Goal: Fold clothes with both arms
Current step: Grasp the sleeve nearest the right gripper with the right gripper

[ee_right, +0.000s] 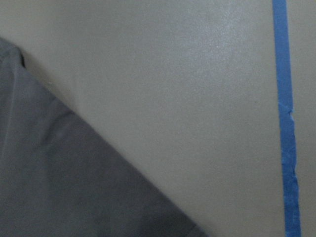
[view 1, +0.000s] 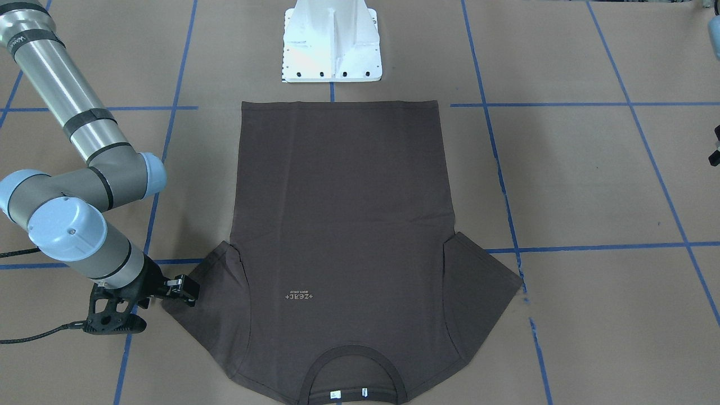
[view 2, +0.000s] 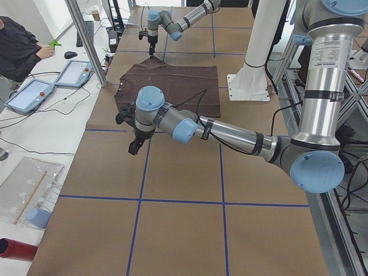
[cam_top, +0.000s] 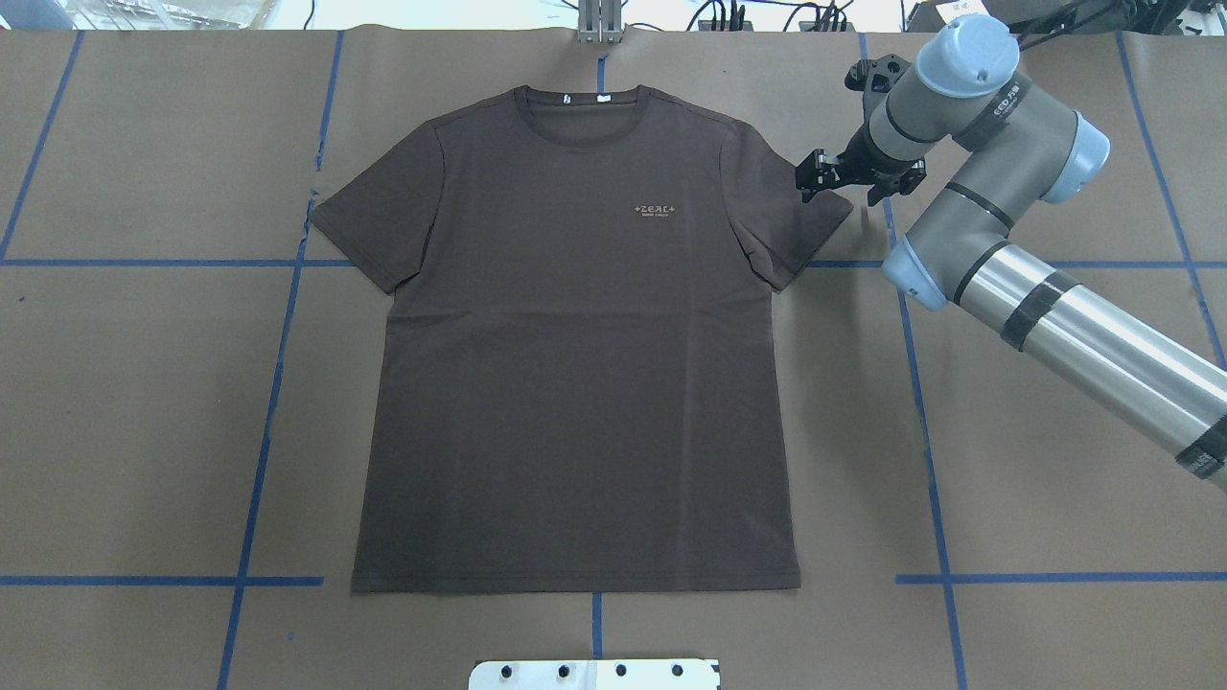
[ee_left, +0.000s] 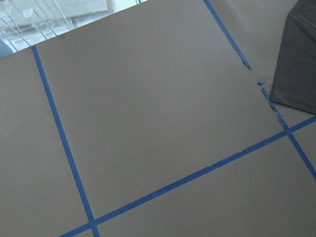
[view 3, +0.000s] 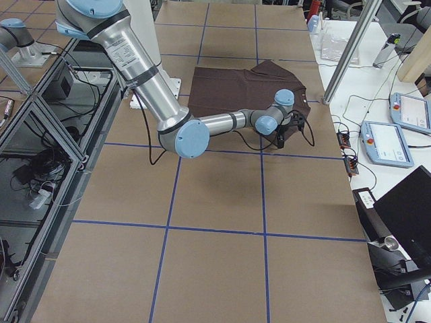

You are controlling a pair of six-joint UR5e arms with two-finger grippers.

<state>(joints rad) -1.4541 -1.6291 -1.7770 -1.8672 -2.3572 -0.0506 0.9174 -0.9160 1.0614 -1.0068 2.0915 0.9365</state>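
The dark brown T-shirt (cam_top: 575, 364) lies flat and face up on the brown paper, collar (cam_top: 585, 105) at the far edge, hem towards the robot base. It also shows in the front view (view 1: 343, 214). My right gripper (cam_top: 848, 187) hangs low over the tip of the shirt's right-hand sleeve (cam_top: 796, 220), jaws open astride it and holding nothing; it also shows in the front view (view 1: 166, 295). The right wrist view shows only that sleeve's edge (ee_right: 74, 182). My left gripper (view 2: 134, 146) hovers beyond the other sleeve (ee_left: 298, 59); it is open.
The white base pedestal (view 1: 332, 42) stands just behind the hem. Blue tape lines (cam_top: 268, 383) grid the paper. A metal post (view 2: 86, 43), tablets (view 2: 29, 95) and an operator (view 2: 20, 49) are at the far table edge.
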